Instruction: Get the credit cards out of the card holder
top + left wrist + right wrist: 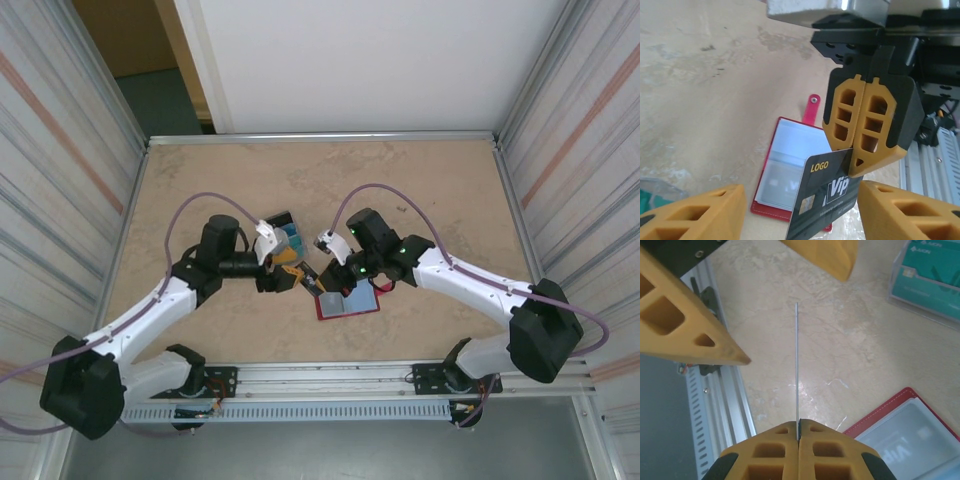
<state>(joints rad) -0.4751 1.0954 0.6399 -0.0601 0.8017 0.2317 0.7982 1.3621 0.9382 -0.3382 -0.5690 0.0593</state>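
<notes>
top: holder [352, 303] lying open on table [430, 190], right hand [324, 284] and left hand [290, 277] meeting beside it | left wrist: right hand pinching a stiff, thin, slick card [822, 202] by its corner; left hand straddling it wide, seemingly not touching | right wrist: card standing edge-on, best gripped across flat faces

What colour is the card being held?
The card is black with yellow and white lettering; see left wrist view.

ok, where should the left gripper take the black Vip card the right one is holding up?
By its free end, pads on the two flat faces. The black card is pinched at one corner by the right gripper, off the card holder. The left gripper straddles it edge-on, so close there, away from that pinch.
</notes>
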